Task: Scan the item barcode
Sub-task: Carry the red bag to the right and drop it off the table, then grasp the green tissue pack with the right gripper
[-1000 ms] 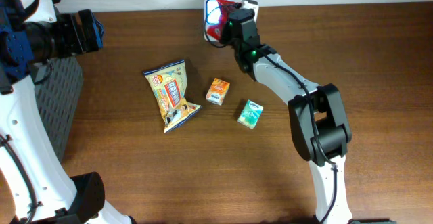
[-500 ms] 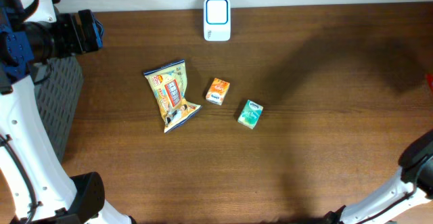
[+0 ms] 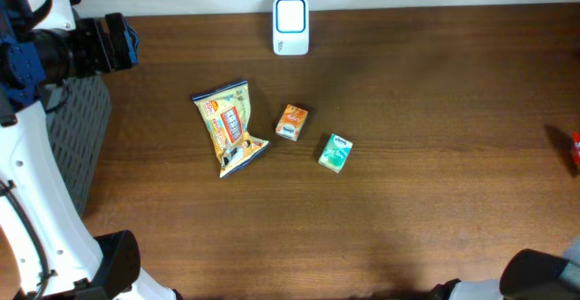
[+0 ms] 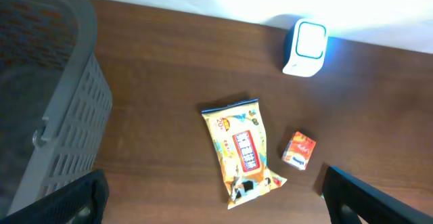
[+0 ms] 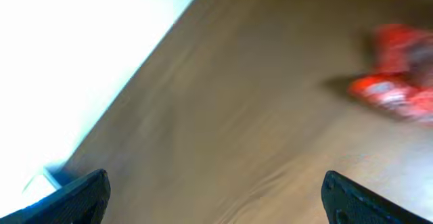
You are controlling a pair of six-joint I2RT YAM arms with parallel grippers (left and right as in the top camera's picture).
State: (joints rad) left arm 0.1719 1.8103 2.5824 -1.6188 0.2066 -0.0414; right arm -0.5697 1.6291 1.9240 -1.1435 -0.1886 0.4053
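Overhead, we are noting the white scanner point(image 3: 291, 25) standing at the far edge of the table point(image 3: 435, 200). A yellow snack bag point(image 3: 229, 130), an orange box point(image 3: 292, 121) and a green box point(image 3: 335, 152) are lying in a loose row nearer the middle. The red packet point(image 3: 576, 150) is showing only as a sliver at the right edge, well apart from the scanner. A grey basket point(image 3: 82, 146) is sitting at the left.

From the left wrist, we are finding the left gripper point(image 4: 216, 200) spread wide and grasping nothing, with the basket to one side and the scanner, snack bag and orange box ahead.

From the right wrist, we are recording a blurred picture. The right gripper point(image 5: 216, 197) is standing released, its fingers wide apart with nothing between them. The red packet is lying clear of both fingers, and we cannot tell whether it is resting on the wood.
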